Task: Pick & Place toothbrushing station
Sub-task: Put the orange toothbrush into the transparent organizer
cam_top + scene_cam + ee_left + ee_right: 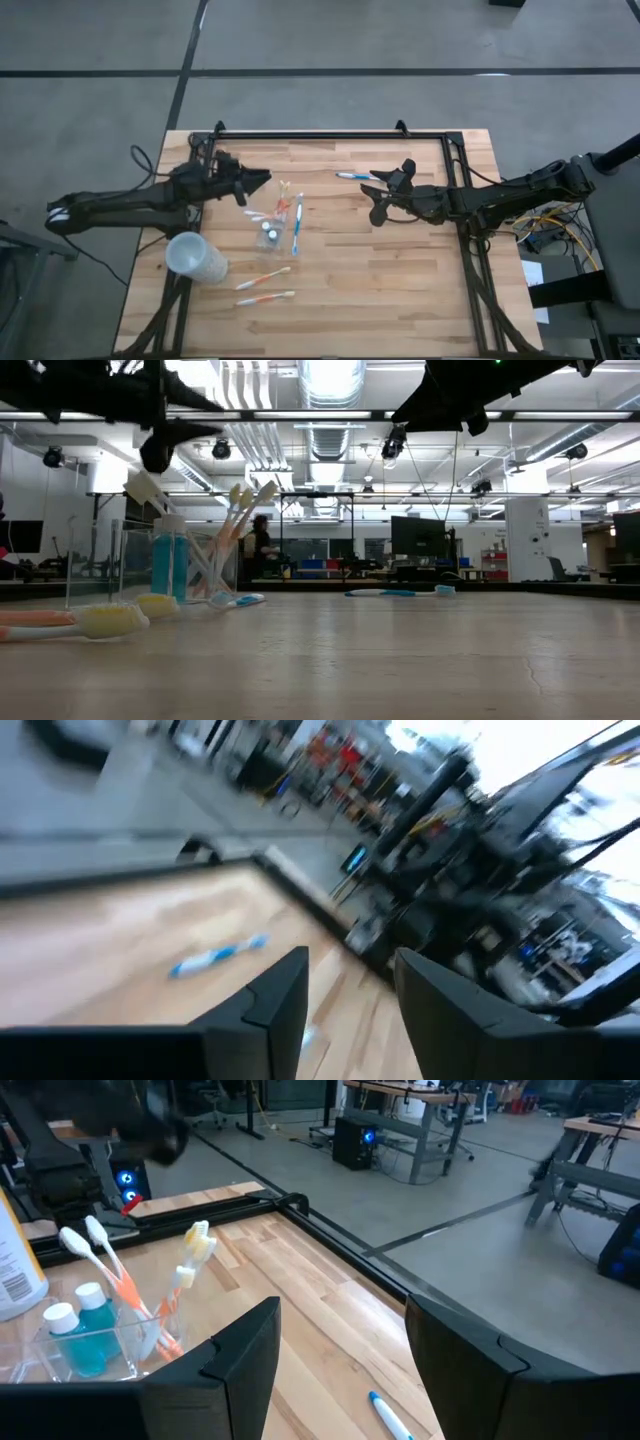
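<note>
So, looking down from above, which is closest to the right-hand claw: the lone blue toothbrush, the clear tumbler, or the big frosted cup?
From the right gripper, in the high view:
1. The lone blue toothbrush, lying just beside it toward the table's far edge.
2. The clear tumbler, at mid-table, holding two small bottles and brushes.
3. The frosted cup, standing upright near the table's left edge, under the left arm.

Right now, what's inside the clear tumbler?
The clear tumbler holds white-orange toothbrushes leaning out and small blue-green bottles with white caps. Its bottom is hidden behind the right claw's fingers.
</note>
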